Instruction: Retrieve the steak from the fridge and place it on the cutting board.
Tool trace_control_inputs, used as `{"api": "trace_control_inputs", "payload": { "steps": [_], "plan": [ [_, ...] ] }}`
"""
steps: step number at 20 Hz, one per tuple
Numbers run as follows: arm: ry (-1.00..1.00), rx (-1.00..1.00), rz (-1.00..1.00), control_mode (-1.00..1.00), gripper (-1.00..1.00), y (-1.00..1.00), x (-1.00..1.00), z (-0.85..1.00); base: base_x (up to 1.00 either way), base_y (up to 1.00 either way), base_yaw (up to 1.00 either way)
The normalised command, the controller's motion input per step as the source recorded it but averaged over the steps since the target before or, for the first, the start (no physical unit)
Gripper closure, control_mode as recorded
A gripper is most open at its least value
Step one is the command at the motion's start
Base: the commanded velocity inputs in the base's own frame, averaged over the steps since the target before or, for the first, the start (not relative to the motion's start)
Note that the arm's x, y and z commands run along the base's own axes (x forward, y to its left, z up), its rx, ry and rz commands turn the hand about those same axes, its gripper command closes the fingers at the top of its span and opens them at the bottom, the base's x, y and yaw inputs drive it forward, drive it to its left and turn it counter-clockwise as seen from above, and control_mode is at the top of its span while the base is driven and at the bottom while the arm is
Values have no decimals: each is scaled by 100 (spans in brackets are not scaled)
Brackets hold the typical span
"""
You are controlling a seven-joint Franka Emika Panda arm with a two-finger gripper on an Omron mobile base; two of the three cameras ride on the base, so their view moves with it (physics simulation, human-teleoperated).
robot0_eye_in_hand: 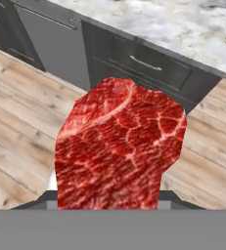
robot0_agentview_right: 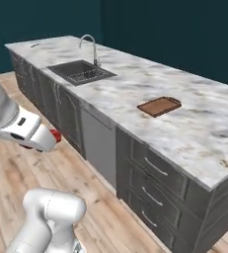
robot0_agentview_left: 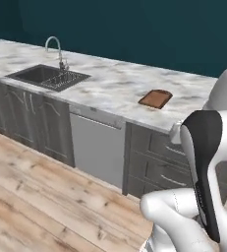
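One steak (robot0_eye_in_hand: 117, 151) sits clamped in the gripper (robot0_agentview_right: 50, 139), marbled red slab covering the middle of the hand view; in right base view just a red nub shows past the white hand tip, out over the wood floor (robot0_agentview_right: 17, 168), well short of the counter. Fingers themselves show on either side of the meat at the bottom of the hand view; grip read from the meat hanging there w/ nothing under it.

Open room: wide bare floor between robot and cabinet fronts (robot0_agentview_left: 149, 157); counter edge runs diagonal across both base views, corner at far right of right base view.

Surface: marbled grey-white counter (robot0_agentview_right: 194, 128), mostly bare. Cutting board (robot0_agentview_left: 155, 98) lies flat near the front edge, well apart from the sink (robot0_agentview_left: 48, 76) w/ faucet (robot0_agentview_left: 56, 49) behind it. Dishwasher panel (robot0_agentview_left: 96, 147) below, between sink cabinet and drawer stack. Dark teal wall (robot0_agentview_left: 134, 24) behind.

Hard to see: arm's white/black body blocks lower right of left base view, cutting off the counter's right end. Steak's bottom edge cut off in hand view.
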Motion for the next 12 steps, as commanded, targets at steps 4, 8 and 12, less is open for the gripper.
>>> {"api": "trace_control_inputs", "payload": {
  "steps": [4, 8, 12],
  "plan": [
    [0, 0, 0, 100, 100, 0, 0, 0, 9, 52, -61],
    [0, 0, 0, 100, 100, 0, 0, 0, 6, 44, -58],
    [0, 0, 0, 100, 100, 0, 0, 0, 26, 56, -50]
  ]
}}
